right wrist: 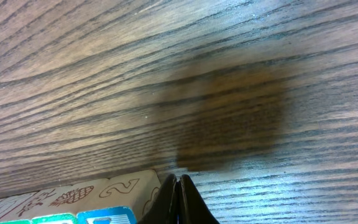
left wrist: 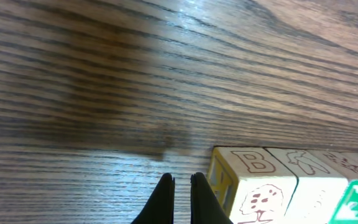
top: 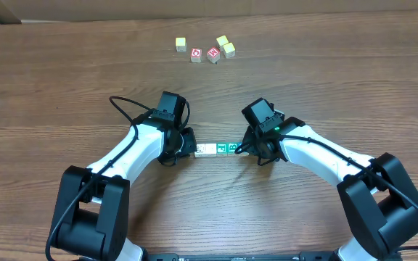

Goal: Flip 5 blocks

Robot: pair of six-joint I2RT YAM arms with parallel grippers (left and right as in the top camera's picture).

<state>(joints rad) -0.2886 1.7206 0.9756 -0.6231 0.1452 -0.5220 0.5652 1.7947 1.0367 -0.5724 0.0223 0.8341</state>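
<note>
Nearest the overhead lens are the black shoulders of the two arms. The left arm [top: 93,210] reaches inward across the worktop [top: 49,87] so that its hand comes to one end of the row.

The left hand [top: 191,151] is closed on nothing. In its wrist view the two dark fingertips [left wrist: 165,190] stand almost together, low over the wood, just beside the leftmost cube. That looks like a pushing or steadying tip, not a grasp.

The blocks [top: 218,148] lie in a short straight row on the worktop between the two hands, face to face. The white printed ones [left wrist: 260,186] are toward the left and the teal-green ones toward the right. The exact count is hard to read from above.

The right hand [top: 242,148] is closed and empty as well, its fingers [right wrist: 168,199] pressed into one blade at the row's right end [right wrist: 129,186]. With a tip at each end, the row seems bracketed so the blocks stay lined up while being squeezed together. None looks lifted yet.

The right arm [top: 383,203] mirrors the left. Far back, well apart from this, sit the yellow cubes [top: 228,50] and red-faced cubes [top: 196,54], out of the way.
</note>
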